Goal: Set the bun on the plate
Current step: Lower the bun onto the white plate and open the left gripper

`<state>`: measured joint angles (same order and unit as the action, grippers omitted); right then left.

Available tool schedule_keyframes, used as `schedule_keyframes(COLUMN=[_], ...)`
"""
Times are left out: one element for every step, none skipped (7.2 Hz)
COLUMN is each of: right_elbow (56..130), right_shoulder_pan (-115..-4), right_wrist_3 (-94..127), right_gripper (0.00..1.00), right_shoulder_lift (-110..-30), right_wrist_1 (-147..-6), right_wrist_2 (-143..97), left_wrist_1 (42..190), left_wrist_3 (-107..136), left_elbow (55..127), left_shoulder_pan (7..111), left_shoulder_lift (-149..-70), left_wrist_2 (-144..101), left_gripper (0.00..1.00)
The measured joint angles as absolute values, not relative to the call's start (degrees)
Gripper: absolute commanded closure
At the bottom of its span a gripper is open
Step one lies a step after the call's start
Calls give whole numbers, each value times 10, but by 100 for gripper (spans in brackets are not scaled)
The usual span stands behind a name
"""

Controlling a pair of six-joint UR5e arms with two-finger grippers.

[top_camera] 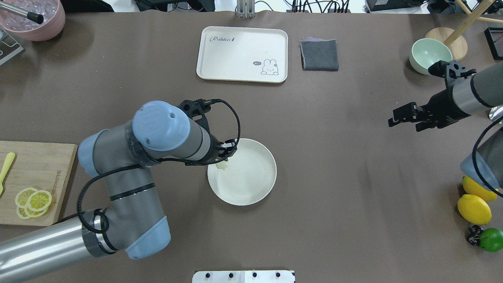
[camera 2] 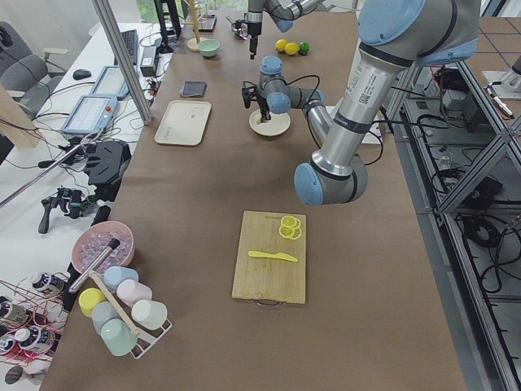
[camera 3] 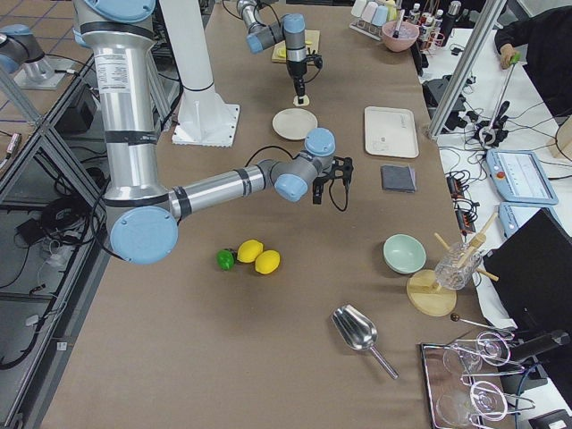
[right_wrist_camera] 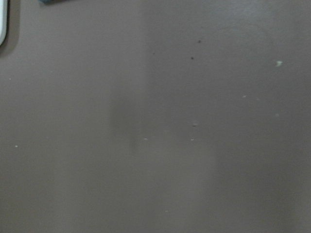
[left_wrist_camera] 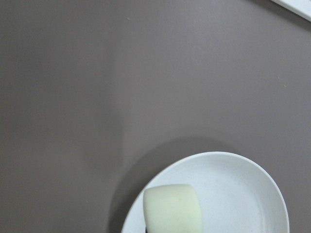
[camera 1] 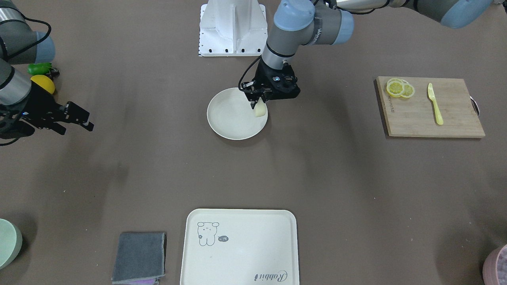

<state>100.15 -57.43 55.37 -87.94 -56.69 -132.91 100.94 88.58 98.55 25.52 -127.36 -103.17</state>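
Note:
The bun point(camera 1: 259, 110), a small pale cream lump, hangs from my left gripper point(camera 1: 256, 105), which is shut on it just above the plate point(camera 1: 229, 118). The overhead view puts the bun point(top_camera: 222, 165) over the plate's point(top_camera: 251, 184) left inner edge, with the left gripper point(top_camera: 227, 157) partly hidden under the wrist. In the left wrist view the bun point(left_wrist_camera: 172, 209) sits at the bottom centre, above the plate point(left_wrist_camera: 243, 194). I cannot tell whether the bun touches the plate. Far off to the side, my right gripper point(top_camera: 405, 122) hovers open and holds nothing.
A cream tray point(top_camera: 235, 47) and a folded grey cloth point(top_camera: 319, 55) lie at the far side. A cutting board point(top_camera: 43, 165) carries lemon slices point(top_camera: 33, 201) and a yellow knife point(top_camera: 7, 165). A green bowl point(top_camera: 430, 55) and lemons point(top_camera: 473, 208) are near the right arm.

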Motion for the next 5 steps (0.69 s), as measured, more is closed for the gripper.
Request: schedule_keyframes(right_elbow=[1000, 999, 999, 998, 998], right_shoulder_pan=[-596, -609, -614, -616, -617], right_wrist_3=[510, 481, 470, 466, 465], right_gripper=[0, 0, 0, 0, 0], right_shoulder_lift=[-904, -921, -929, -933, -936], right_wrist_1=[-567, -567, -567, -567, -567], right_wrist_2=[-1335, -1337, -1338, -1338, -1338], left_wrist_1=[1007, 1007, 1007, 1008, 1008], left_wrist_3=[888, 890, 890, 889, 888], left_elbow=[946, 919, 907, 902, 900], left_shoulder_pan=[236, 224, 214, 209, 206], left_shoulder_lift=[-1305, -1323, -1329, -1332, -1333], left_wrist_2=[-1013, -1005, -996, -987, -982], left_gripper=[69, 65, 42, 25, 19])
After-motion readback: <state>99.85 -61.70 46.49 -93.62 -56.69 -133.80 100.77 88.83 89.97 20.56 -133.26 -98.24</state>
